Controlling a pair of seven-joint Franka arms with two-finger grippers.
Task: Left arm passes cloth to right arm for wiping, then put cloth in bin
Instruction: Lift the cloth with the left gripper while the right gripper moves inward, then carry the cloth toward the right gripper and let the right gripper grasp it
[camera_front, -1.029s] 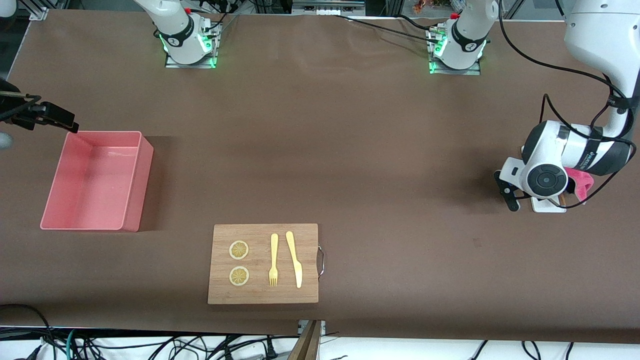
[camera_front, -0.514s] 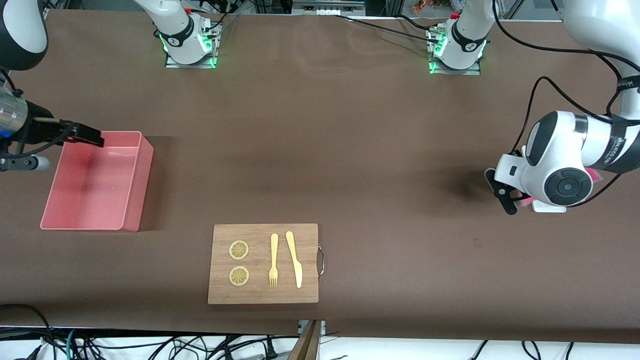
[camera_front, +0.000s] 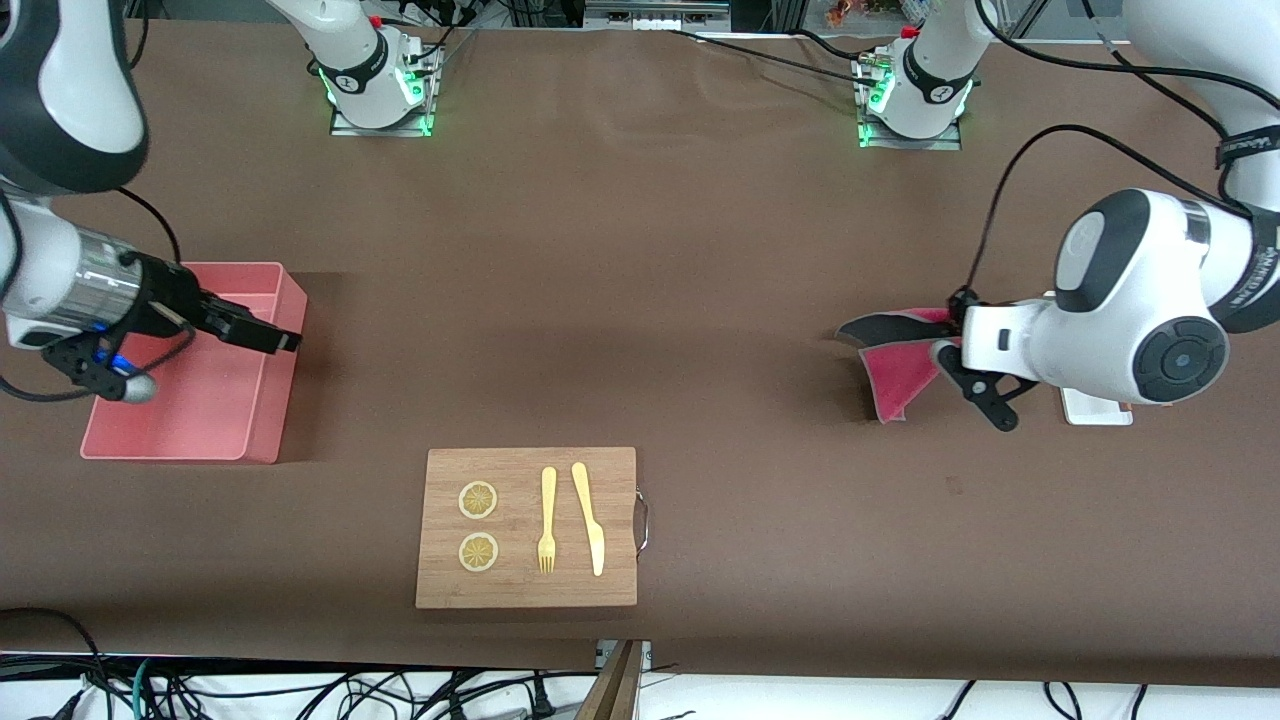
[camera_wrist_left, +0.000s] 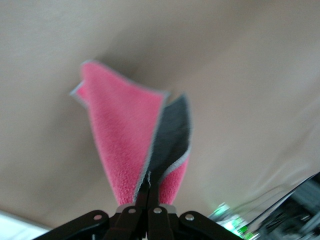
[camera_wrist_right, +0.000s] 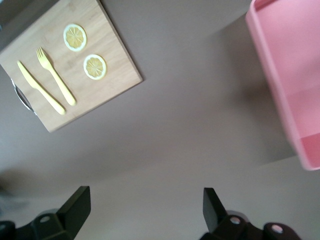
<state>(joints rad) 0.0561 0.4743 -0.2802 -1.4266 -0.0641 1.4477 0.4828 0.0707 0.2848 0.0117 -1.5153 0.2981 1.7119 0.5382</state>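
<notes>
The board (camera_front: 527, 527) lies nearest the front camera, at mid table, and serves as the landmark here. On it lie two lemon slices (camera_front: 478, 499), a fork (camera_front: 547, 520) and a knife (camera_front: 589, 518), the slices toward the right arm's end, the knife toward the metal handle (camera_front: 642, 521) on the board's edge at the left arm's end. In the right wrist view the same board (camera_wrist_right: 66, 61) shows with all four pieces on it.

Farther from the camera than the board, toward the right arm's end of the table, stands the bin (camera_front: 196, 362), well apart from the board. The right gripper (camera_front: 262, 333) hangs over the bin's edge on the side toward the board, its jaws spread wide and holding nothing; the right wrist view shows both fingers (camera_wrist_right: 75, 205) set apart over bare table, with the bin's wall (camera_wrist_right: 280, 90) at one side.

Toward the left arm's end of the table, also farther from the camera than the board and well apart from it, the left gripper (camera_front: 958, 330) is up over the brown table (camera_front: 640, 300), its jaws clamped on the cloth (camera_front: 895, 362). The cloth hangs from it in two flaps, one magenta, one showing dark. The left wrist view shows the cloth (camera_wrist_left: 127, 135) pinched at one end between the closed fingers (camera_wrist_left: 142, 212). A small white tray (camera_front: 1095, 408) lies on the table, partly hidden beneath the left arm (camera_front: 1140, 295).
</notes>
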